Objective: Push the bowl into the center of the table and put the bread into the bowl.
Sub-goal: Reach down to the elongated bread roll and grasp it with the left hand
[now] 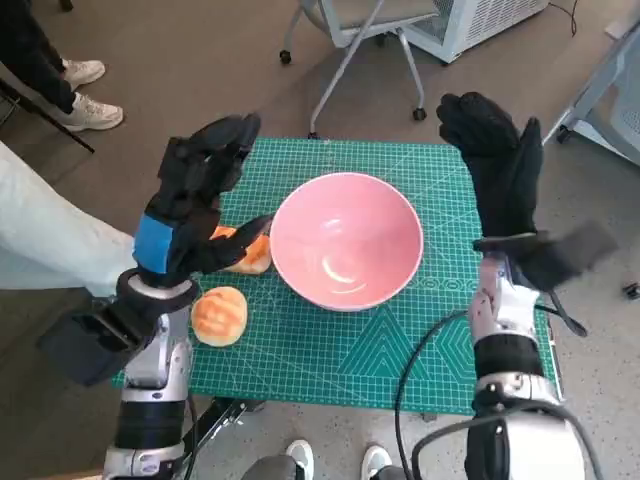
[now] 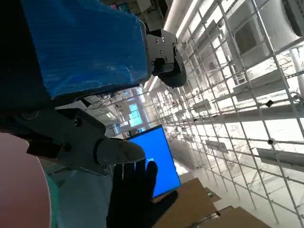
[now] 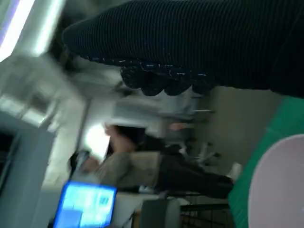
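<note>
No readable text in any view.
The green cutting mat (image 1: 330, 345) carries only pale grid lines and angle rulings, with small printed marks near the pink bowl (image 1: 346, 240) too fine to read. The blue screen (image 2: 154, 159) in the left wrist view and the blurred one (image 3: 86, 204) in the right wrist view show nothing legible.

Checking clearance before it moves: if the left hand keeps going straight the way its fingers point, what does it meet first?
Probably nothing: the left hand points over the table's far edge, left of the pink bowl. Its height is unclear.
</note>
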